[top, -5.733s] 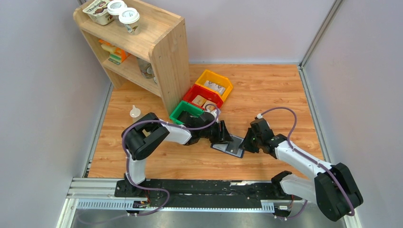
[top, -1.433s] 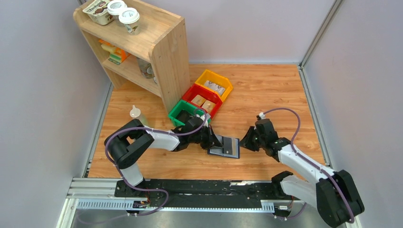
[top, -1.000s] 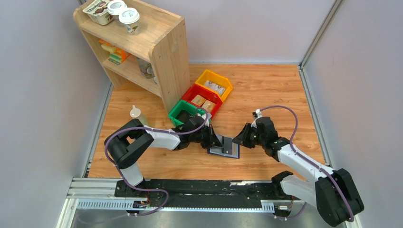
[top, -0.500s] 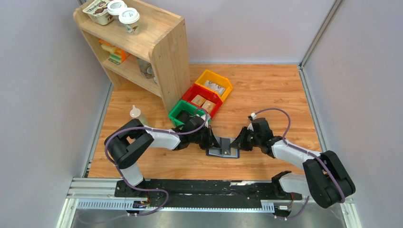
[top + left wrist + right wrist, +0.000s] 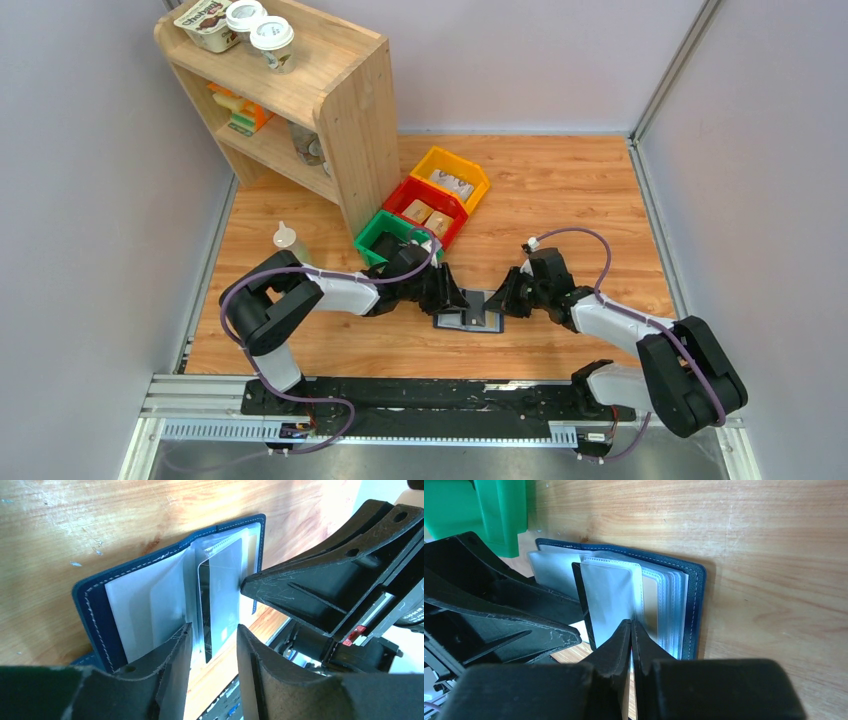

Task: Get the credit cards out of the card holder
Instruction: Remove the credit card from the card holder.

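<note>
While the card holder (image 5: pixel 470 318) lies open on the wooden table (image 5: pixel 570 190), right between the 2 grippers, no card is out yet. Its clear sleeves (image 5: pixel 611 595) stand up like pages in a book. 1 tan credit card (image 5: pixel 650 602) peeks out behind the front sleeve, tucked inside.

The left gripper (image 5: pixel 212 630) has its jaws partly apart. A few sleeves sit in the gap between them, but the jaws do not squeeze them. The right gripper (image 5: pixel 630 625) comes in from the other side. Its jaws are almost pressed together, with only a thin slit left, right at the edge of the front sleeve. I cannot tell if it is pinching the sleeve or just touching it.

I think the step in hand is getting hold of the first card. Next, 1 gripper needs to keep the holder flat and the pages apart. The other needs to catch the thin edge of the card itself, not the plastic, and slide it straight out along its sleeve. The card is thin and smooth, so it may slip.
</note>
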